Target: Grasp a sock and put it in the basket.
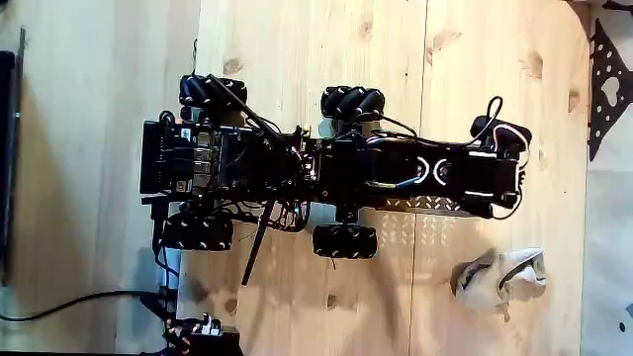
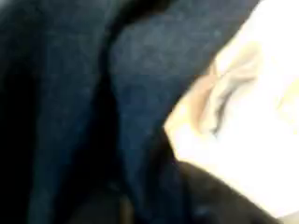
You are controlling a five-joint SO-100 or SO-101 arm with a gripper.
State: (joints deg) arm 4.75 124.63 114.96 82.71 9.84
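The fixed view from above shows a wheeled robot base (image 1: 257,178) lying across a wooden floor, its arm (image 1: 425,173) stretched toward the right edge. The tool (image 1: 499,163) sits at the arm's far end; whether its jaws stand apart or together cannot be told from either view.

The wrist view is pressed close against dark fabric, judged to be the black sock (image 2: 84,103), with pale wood at the right of that view. Contact appears likely, but a grip is not confirmed.

A cream sock with grey patches (image 1: 499,277) lies near the floor's lower right edge, just beside the arm's reach.

Risks: the tool may pinch only a loose fold, letting the soft sock slip free on lifting. With the camera this close, alignment cannot be checked. A sweep could drag the cream sock along.
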